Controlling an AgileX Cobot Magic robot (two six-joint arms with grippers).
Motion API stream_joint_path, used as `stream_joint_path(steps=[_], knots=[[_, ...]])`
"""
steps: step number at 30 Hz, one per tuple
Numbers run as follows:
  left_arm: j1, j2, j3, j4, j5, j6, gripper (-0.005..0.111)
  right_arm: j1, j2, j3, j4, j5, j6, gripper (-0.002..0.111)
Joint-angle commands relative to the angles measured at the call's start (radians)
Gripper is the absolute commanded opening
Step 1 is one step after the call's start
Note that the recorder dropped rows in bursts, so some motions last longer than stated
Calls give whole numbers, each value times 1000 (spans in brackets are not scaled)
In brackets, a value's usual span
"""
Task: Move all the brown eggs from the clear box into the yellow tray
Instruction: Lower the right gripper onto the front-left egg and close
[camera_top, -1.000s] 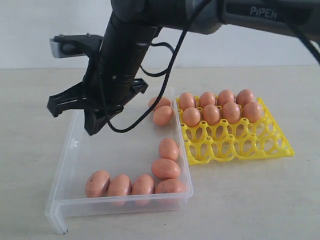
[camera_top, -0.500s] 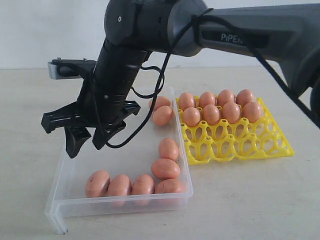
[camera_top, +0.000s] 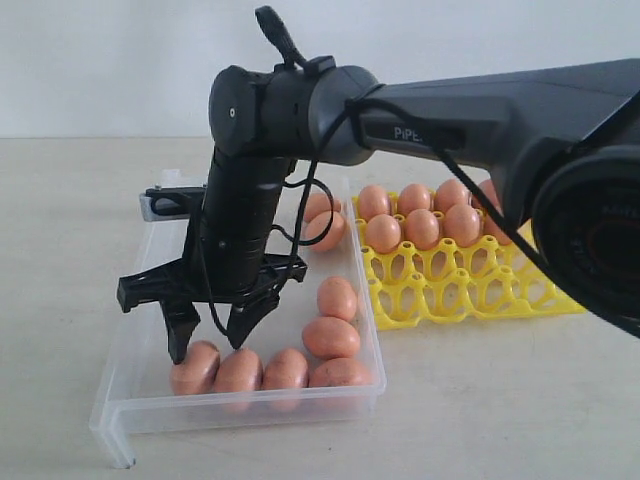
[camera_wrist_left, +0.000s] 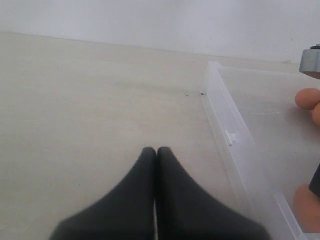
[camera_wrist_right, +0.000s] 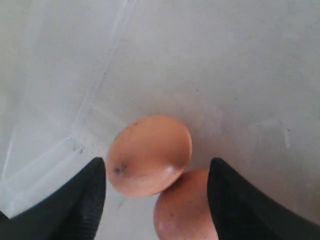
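- The right gripper (camera_top: 210, 345) has dropped into the clear box (camera_top: 135, 352), over the leftmost brown egg (camera_top: 195, 368).
- Its jaws gape, gripping nothing.
- The left gripper (camera_wrist_left: 156, 150): closed, empty.

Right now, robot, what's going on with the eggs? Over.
Right gripper jaws open, straddling end egg in clear box. Left gripper shut, outside the box. Next egg tight against it, crowding one jaw.

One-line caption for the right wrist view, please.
Open right gripper flanks a speckled brown egg in the clear box, second egg beside it.
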Motion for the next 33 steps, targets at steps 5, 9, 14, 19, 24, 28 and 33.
stream_joint_path(steps=[5,9,14,19,24,28,33], knots=[[-4,-1,3,4,-7,5,-4,2,28,-4,24,-102,-4,58],[-4,-1,3,4,-7,5,-4,2,28,-4,54,-127,-6,58],[-4,-1,3,-4,-7,5,-4,2,28,-4,82,-103,-43,58],[-4,-1,3,-4,-7,5,-4,2,28,-4,76,-62,-43,58],[-4,-1,3,-26,-14,-36,-4,2,28,-4,69,-61,-43,58],[-4,-1,3,-26,-56,-36,-4,2,28,-4,69,-74,-40,58],[-4,-1,3,-26,-96,-36,-4,2,28,-4,69,-80,-42,58]])
